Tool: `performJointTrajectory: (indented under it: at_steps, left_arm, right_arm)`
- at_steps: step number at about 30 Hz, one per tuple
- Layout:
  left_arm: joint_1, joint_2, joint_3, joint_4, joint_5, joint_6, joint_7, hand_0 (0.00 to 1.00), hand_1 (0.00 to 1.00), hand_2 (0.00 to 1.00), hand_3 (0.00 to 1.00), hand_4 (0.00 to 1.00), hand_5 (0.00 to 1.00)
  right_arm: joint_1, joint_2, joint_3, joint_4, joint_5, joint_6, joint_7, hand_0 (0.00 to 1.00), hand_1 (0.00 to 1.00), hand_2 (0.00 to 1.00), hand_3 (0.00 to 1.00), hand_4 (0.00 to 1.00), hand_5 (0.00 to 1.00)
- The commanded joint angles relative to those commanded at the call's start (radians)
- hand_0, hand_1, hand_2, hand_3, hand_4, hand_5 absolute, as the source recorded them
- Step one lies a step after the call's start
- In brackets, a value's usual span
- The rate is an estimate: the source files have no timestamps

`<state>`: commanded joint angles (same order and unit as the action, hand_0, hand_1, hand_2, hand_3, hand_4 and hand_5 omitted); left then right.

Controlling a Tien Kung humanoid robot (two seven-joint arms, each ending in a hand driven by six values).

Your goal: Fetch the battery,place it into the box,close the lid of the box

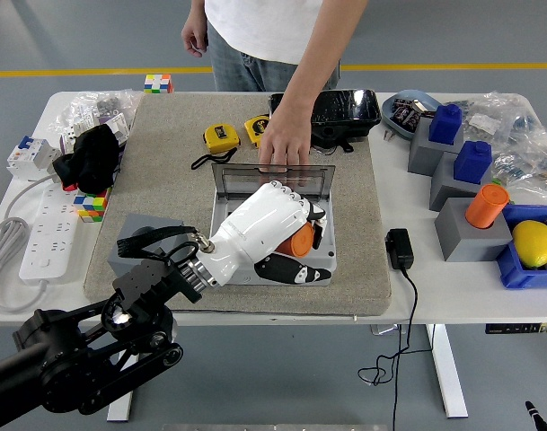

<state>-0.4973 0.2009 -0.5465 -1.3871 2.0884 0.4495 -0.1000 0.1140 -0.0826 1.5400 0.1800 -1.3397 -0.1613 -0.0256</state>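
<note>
Clamping its mostly black fingers around the orange cylindrical battery, the robot's left hand is hovering over the open grey plastic box, whose clear hinged lid is standing up at the box's far side. A person's hand is pressing down on that lid's top edge.

Everything is resting on a white table with a grey felt mat beneath the box; the room's floor is showing grey with a yellow line beyond the table.

Left of the box, a white power strip, a black cloth bundle, a coloured puzzle cube and a grey foam block are lying. Behind the box, two yellow tape measures are sitting beside a black case. Right of the box, a black power adapter is lying, then three grey foam blocks: two are carrying blue blocks, one a second orange cylinder. A yellow lemon is sitting in a blue tray. No writing is readable.
</note>
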Motion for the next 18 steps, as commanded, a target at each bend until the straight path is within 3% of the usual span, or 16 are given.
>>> performJointTrajectory:
  at_steps: [2,3,9,10,15,16,18]
  left_arm:
    - [-0.011,-0.009,0.009,0.024,-0.011,0.001,-0.004,0.036,0.002,0.002,0.002,0.978,0.329]
    - [-0.02,-0.016,0.014,0.043,-0.019,0.002,-0.007,0.037,0.002,0.002,0.002,0.94,0.61]
    - [-0.056,-0.053,0.014,0.147,-0.072,0.003,-0.032,0.037,0.002,0.002,0.002,0.94,0.61]
    - [-0.061,-0.059,0.013,0.16,-0.077,0.003,-0.035,0.037,0.002,0.002,0.002,0.932,0.778]
    - [-0.084,-0.096,0.0,0.247,-0.104,0.005,-0.052,0.037,0.002,0.002,0.002,0.932,0.778]
    - [-0.086,-0.101,-0.003,0.258,-0.106,0.006,-0.054,0.041,0.002,0.002,0.002,0.939,0.905]
    - [-0.089,-0.111,-0.011,0.28,-0.109,0.006,-0.057,0.041,0.002,0.002,0.002,0.939,0.905]
  right_arm:
    - [0.0,0.0,0.0,0.0,-0.001,-0.001,-0.002,0.815,0.791,0.782,0.809,0.998,0.998]
    - [0.002,-0.001,0.0,0.0,-0.001,-0.002,-0.002,0.815,0.79,0.782,0.809,0.998,0.998]
    - [0.007,-0.002,-0.005,0.0,0.003,-0.003,-0.002,0.815,0.79,0.782,0.809,0.998,0.998]
    - [0.007,-0.002,-0.006,0.0,0.003,-0.003,-0.002,0.816,0.79,0.782,0.809,0.998,0.998]
    - [0.007,-0.002,-0.008,0.0,0.003,-0.003,-0.004,0.816,0.79,0.782,0.809,0.998,0.998]
    - [0.007,-0.002,-0.01,0.0,0.003,-0.003,-0.005,0.815,0.79,0.781,0.809,0.998,0.998]
    - [0.007,-0.002,-0.01,0.0,0.003,-0.004,-0.006,0.815,0.79,0.781,0.809,0.998,0.998]
